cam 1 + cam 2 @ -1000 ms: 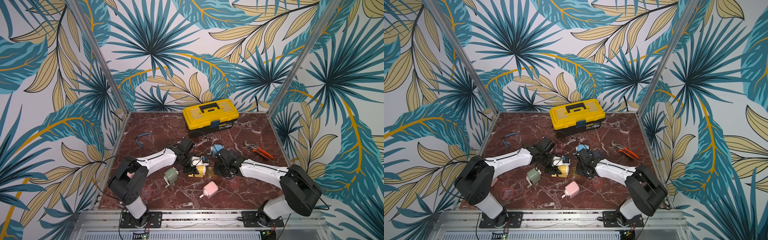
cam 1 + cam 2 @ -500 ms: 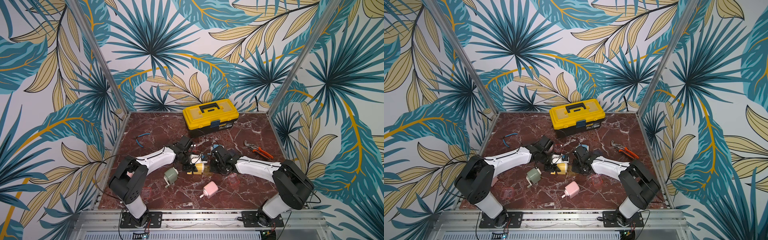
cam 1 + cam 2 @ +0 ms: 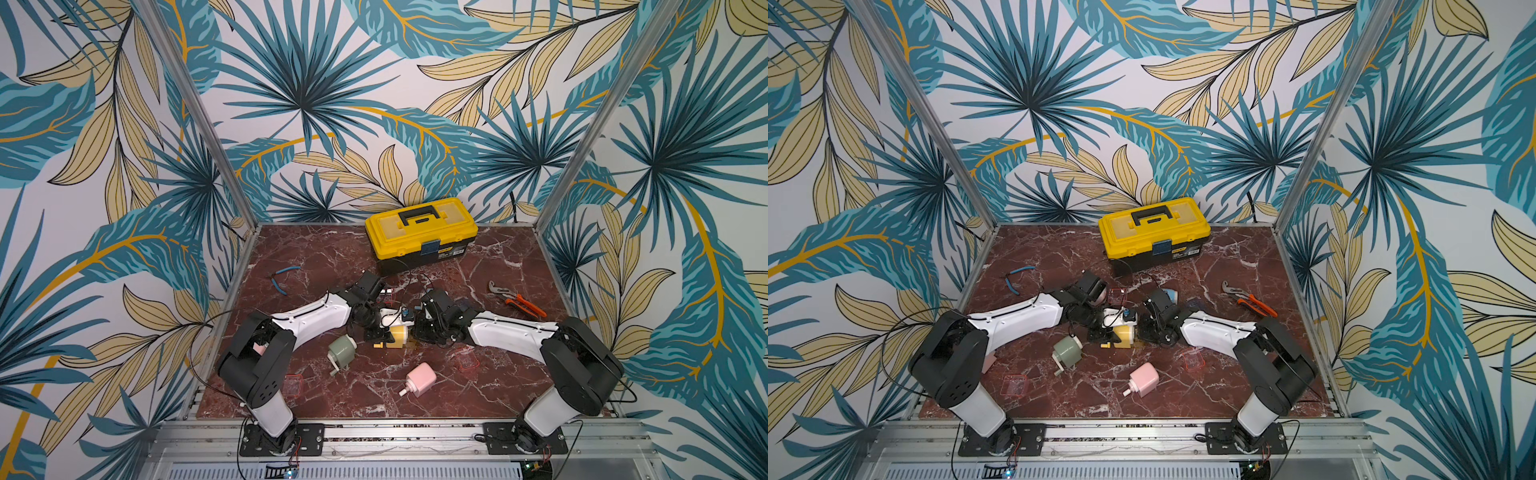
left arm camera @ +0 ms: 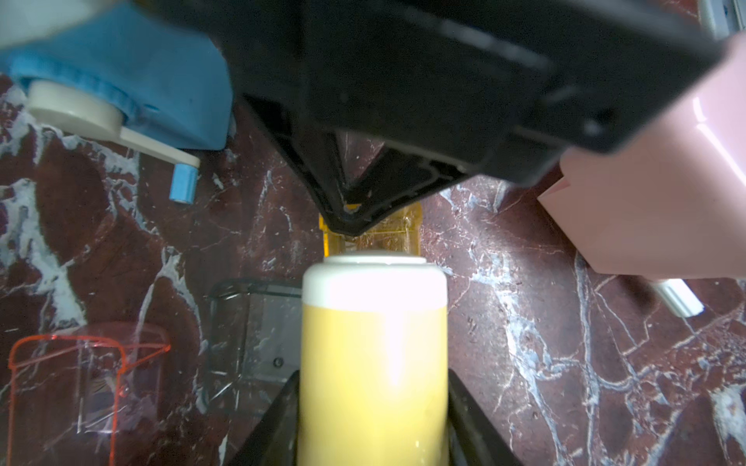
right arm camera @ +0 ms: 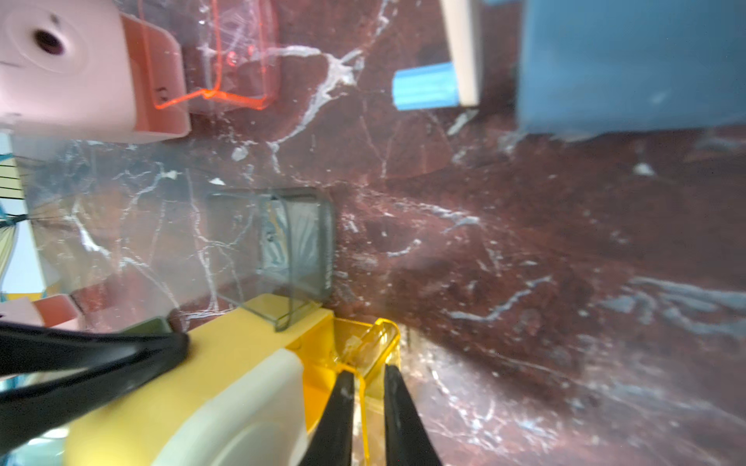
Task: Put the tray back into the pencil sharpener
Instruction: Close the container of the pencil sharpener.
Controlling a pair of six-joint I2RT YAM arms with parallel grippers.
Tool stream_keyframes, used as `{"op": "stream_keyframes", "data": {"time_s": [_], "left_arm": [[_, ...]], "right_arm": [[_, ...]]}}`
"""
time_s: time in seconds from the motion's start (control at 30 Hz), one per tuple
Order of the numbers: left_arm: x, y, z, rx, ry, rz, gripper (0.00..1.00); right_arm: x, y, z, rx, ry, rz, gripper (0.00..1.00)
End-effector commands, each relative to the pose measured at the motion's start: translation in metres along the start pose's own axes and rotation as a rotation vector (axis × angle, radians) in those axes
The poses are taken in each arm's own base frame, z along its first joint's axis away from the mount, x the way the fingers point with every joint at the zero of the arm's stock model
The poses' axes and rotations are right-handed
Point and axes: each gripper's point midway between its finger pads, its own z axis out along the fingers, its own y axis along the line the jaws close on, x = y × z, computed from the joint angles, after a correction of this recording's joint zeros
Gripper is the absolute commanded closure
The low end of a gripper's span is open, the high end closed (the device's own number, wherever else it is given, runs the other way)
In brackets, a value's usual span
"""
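Looks like a brace-and-push setup. Clamping the yellow sharpener (image 4: 373, 331) on both sides with the left pincer (image 4: 373, 379), bottom centre of the left wrist view, presumably to stop any skating across the counter (image 4: 565, 322). Straddling one thin wall of the clear yellow tray (image 5: 363, 347) with the right pincer (image 5: 367, 373), lower middle of the right wrist view, not yet closed on it. Sits right at the sharpener's white end, looks partly in the slot, not fully home yet. Mid-frame, a bit below centre, in both top views. Probably needs a straight shove in, no twisting, or risks jamming that thin wall.
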Motion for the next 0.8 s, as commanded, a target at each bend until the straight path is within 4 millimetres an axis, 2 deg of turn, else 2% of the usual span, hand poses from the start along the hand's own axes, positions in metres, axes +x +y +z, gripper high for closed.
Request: {"op": "stream_keyframes", "data": {"time_s": [0.0,0.1,0.23,0.4,0.6,0.77], "left_arm": [[0.002,0.007,0.002,-0.014,0.014,0.016,0.63],[0.002,0.006,0.002,-0.016,0.016,0.019,0.63],[0.003,0.006,0.003,-0.016,0.017,0.016,0.63],[0.005,0.005,0.004,-0.012,0.02,0.015,0.63],[0.004,0.005,0.005,-0.009,0.015,0.011,0.63],[0.003,0.005,0.005,-0.007,0.011,0.007,0.63]], "right_arm": [[-0.004,0.013,0.0,-0.066,-0.024,0.006,0.81],[-0.007,0.005,-0.011,-0.049,-0.071,0.028,0.76],[-0.004,-0.015,-0.025,0.016,-0.111,0.052,0.72],[0.004,-0.045,-0.031,0.124,-0.131,0.099,0.79],[0.01,-0.032,-0.012,0.088,-0.046,0.068,0.84],[0.01,-0.011,0.006,0.006,0.004,0.048,0.86]]}}
